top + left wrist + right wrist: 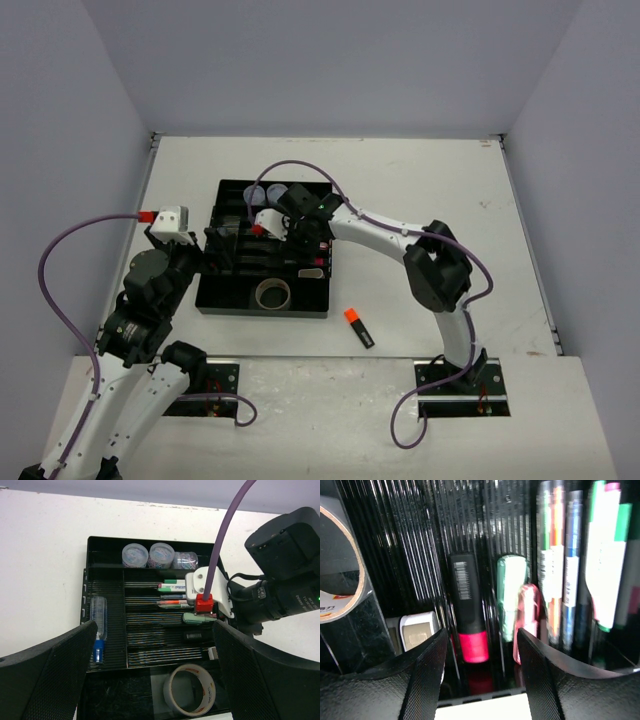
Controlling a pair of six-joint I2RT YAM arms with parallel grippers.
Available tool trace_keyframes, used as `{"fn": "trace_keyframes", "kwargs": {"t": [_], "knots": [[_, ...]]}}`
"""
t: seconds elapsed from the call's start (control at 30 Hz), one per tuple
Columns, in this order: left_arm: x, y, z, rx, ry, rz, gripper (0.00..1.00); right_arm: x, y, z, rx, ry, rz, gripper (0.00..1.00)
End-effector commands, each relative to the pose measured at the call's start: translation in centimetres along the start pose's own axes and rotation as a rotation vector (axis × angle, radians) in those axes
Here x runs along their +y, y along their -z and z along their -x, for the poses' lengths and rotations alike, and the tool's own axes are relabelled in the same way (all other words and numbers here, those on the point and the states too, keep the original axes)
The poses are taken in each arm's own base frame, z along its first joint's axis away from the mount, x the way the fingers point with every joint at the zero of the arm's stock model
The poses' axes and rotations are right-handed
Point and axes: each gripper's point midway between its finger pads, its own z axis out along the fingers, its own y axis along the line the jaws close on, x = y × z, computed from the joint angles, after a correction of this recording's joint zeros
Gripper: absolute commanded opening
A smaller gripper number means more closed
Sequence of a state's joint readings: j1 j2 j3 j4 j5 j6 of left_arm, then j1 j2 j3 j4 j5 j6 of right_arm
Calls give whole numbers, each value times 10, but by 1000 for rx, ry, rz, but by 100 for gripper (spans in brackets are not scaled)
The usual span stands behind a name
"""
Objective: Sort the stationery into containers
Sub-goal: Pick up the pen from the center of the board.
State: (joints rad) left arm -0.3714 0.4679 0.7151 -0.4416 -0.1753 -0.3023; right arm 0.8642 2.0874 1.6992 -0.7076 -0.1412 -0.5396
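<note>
Two end effectors hang over one black rectangular plastic organiser tray [230, 298] that sits on the white desk [430, 190]. The right end effector [480, 640] is low over the tray's right side, its fingers spread apart and clamping nothing. Beneath the gap between them, a black-bodied highlighter with a pink cap [466, 607] lies in a long slot. A pale green highlighter [510, 595] and a pink highlighter [527, 615] are side by side in the slot next to it. Several thin pens [559, 570] fill further slots. The left end effector [155, 630] sits at the tray's left edge, its fingers wide apart with nothing between them.

A grey roll of tape [190, 689] lies flat in the wide near section. A clear tube with a blue cap [99, 627] lies in the left compartment. Three small clear round lidded tubs [161, 555] are in a row along the far section, two upright and the right one on its side. One orange highlighter with a black body [359, 327] lies on the desk outside the tray, near the tray's right near corner.
</note>
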Motion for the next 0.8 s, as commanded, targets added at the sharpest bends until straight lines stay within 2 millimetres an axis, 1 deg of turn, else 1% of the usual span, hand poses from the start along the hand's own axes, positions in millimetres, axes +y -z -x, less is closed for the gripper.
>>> {"fn": "trace_keyframes", "kwargs": {"t": [0.0, 0.1, 0.17, 0.2, 0.23, 0.27, 0.3, 0.33, 0.37, 0.43, 0.5, 0.57, 0.67, 0.77], "knots": [[0, -2, 8, -36, -12, -2, 100, -16, 68, 34, -146, -41, -148, 58], [1, -2, 7, -33, -11, 2, 100, -26, 106, 34, -227, -154, -266, 58], [1, -2, 7, -31, -11, 3, 100, -26, 131, 30, -281, -275, -325, 59], [1, -3, 7, -31, -11, 3, 100, -25, 141, 22, -286, -363, -362, 59], [1, -3, 7, -31, -11, 4, 100, -27, 146, 17, -286, -406, -391, 59], [2, -3, 7, -29, -12, 6, 100, -21, 149, 6, -279, -488, -401, 59], [2, -3, 7, -27, -12, 10, 100, -14, 151, -9, -269, -604, -415, 59], [3, -3, 7, -27, -12, 15, 100, -4, 149, -26, -254, -699, -417, 59], [3, -3, 7, -26, -10, 18, 100, 13, 144, -46, -236, -803, -399, 59], [4, -4, 6, -20, -11, 19, 100, 42, 131, -67, -212, -898, -328, 57], [2, -5, 4, -14, -12, 9, 100, 65, 119, -89, -183, -962, -283, 55], [1, -5, 3, -9, -13, 8, 100, 85, 109, -108, -144, -995, -264, 55], [1, -7, 2, -2, -15, 10, 100, 108, 95, -127, -97, -1022, -232, 55], [1, -9, 1, 4, -16, 11, 100, 128, 84, -129, -73, -1021, -187, 55]]}}
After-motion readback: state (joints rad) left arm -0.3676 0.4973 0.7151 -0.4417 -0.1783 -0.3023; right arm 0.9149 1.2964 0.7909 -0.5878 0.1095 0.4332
